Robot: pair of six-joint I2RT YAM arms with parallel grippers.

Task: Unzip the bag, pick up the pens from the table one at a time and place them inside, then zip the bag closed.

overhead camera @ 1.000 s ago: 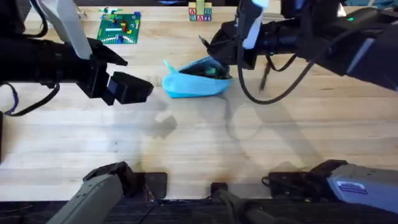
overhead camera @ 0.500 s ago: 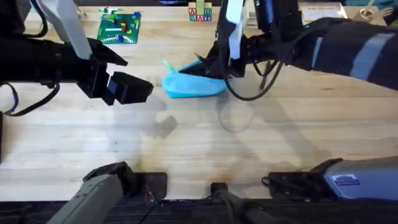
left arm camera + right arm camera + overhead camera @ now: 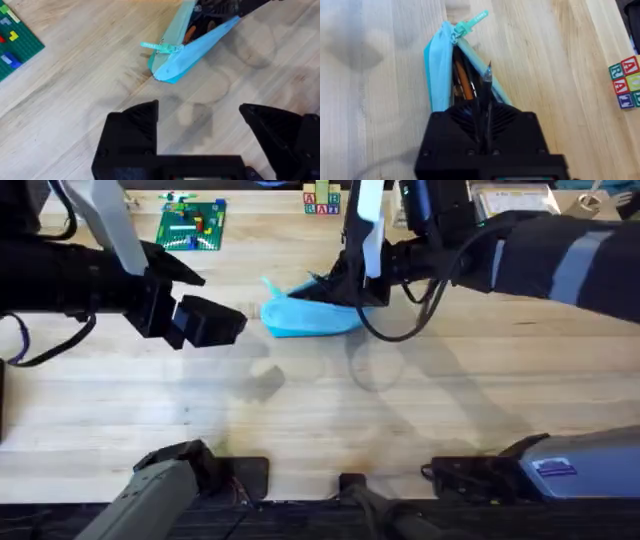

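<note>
The light blue bag [image 3: 300, 317] lies unzipped on the table [image 3: 320, 410], its mouth gaping. In the right wrist view the bag [image 3: 437, 70] holds an orange stick and dark pens [image 3: 463, 80]. My right gripper [image 3: 342, 286] hangs over the bag's right end, shut on a thin dark pen [image 3: 485, 92] whose tip points along the opening. The same gripper [image 3: 482, 120] fills the near part of its own view. My left gripper [image 3: 208, 320] hovers to the left of the bag, open and empty. Seen from the left wrist, that gripper [image 3: 200, 112] faces the bag [image 3: 187, 47] and its teal zipper pull [image 3: 160, 46].
A green brick baseplate [image 3: 192, 225] lies at the back left. Lettered toy blocks [image 3: 321, 200] stand behind the bag, also in the right wrist view [image 3: 625, 82]. A cable loops below the right arm [image 3: 400, 330]. Bare wood stretches in front of the bag.
The right arm has come down with the pen, over the bag's right end. The left arm has stayed still.
</note>
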